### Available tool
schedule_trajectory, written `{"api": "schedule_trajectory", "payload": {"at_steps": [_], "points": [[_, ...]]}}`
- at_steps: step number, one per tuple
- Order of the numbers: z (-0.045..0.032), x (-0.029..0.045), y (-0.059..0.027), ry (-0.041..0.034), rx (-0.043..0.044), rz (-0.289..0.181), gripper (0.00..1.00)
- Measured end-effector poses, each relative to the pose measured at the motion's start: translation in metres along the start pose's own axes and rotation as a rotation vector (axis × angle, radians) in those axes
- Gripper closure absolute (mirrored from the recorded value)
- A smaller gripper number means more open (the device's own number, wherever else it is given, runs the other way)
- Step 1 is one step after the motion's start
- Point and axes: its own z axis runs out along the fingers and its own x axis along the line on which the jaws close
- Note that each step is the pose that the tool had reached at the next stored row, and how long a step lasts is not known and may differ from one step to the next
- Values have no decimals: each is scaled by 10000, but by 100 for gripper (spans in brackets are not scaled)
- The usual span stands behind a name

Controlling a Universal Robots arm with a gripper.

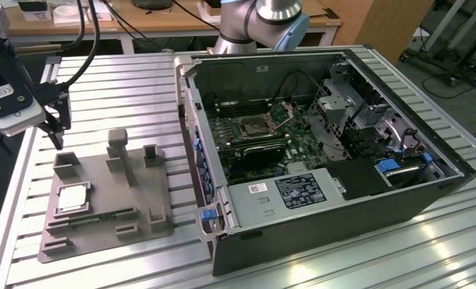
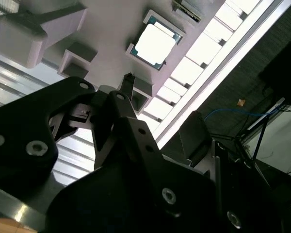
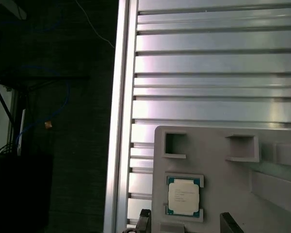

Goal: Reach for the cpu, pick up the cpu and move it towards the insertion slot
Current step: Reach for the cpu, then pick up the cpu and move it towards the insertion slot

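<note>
Hand (image 1: 55, 133) open, empty, hovering over far-left corner of grey tray (image 1: 101, 223) on tabletop (image 1: 125, 84). cpu (image 1: 73, 197) lies in tray recess, nearer than hand, not touching.

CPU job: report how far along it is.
Done: nothing is finished. The cpu lies untouched in its recess in the grey tray.
In hand: the reach. The gripper hangs open and empty above the tray's corner, short of the cpu.
Left: the pick-up and the move to the insertion slot inside the open computer case.
</note>
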Motion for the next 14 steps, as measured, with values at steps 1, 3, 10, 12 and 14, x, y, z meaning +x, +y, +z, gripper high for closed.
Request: {"api": "schedule_trajectory", "payload": {"at_steps": [1,3,10,12,14], "points": [[8,1,-1,0,0,0,35],[12,1,-2,2,1,-2,35],[17,2,-2,0,0,-1,35],[20,2,-2,0,-1,-2,35],[31,2,-3,-1,-1,-1,35]]}}
